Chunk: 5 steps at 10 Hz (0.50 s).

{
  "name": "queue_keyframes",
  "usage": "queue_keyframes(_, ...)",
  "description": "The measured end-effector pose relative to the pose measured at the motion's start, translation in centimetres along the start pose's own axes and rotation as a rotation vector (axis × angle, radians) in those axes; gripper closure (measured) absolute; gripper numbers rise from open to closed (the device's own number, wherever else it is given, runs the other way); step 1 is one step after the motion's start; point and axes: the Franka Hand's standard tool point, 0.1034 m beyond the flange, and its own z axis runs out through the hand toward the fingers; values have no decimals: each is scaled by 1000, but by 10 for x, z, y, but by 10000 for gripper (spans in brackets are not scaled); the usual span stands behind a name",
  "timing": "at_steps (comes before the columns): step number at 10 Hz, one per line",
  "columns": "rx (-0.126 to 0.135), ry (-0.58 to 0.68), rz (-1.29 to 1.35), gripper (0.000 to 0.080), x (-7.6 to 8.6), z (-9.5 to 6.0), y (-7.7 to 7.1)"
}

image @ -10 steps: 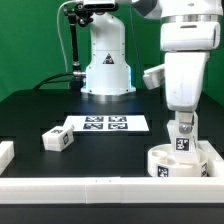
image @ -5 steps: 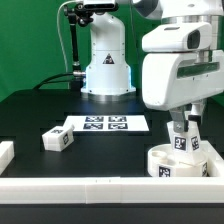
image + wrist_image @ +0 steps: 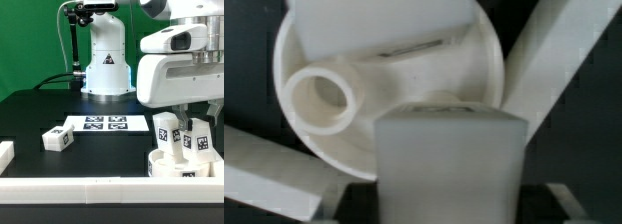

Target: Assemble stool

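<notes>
One loose leg point(image 3: 58, 140) lies on its side on the black table point(image 3: 30, 115), just beside the end of the marker board point(image 3: 105, 124) at the exterior view's left, well apart from the other parts. The seat point(image 3: 170, 164) rests near the front white rail point(image 3: 90, 188) at the exterior view's right, and upright white pieces hide its far side. Over it the gripper point(image 3: 184, 130) points down, its fingers showing below the arm's big white hand point(image 3: 185, 70). In the wrist view a held leg point(image 3: 446, 160) fills the space between the jaws, so the claw is closed on this leg about half open. The seat point(image 3: 402, 60) with a round socket point(image 3: 322, 95) lies beyond it. The leg's far end is hidden by its own body, so I cannot tell whether it touches the seat. Some upright white pieces point(image 3: 163, 130) with tags stand around the gripper in the exterior view, and I cannot separate leg from finger there. Two blurred white bars point(image 3: 562, 70) cross the wrist view, and what they are is unclear.
</notes>
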Motion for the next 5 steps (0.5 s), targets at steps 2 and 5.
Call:
queue_keyframes(2, 14, 0, 133, 462, 0, 0, -2)
queue_keyframes(5, 33, -2, 330, 462, 0, 0, -2)
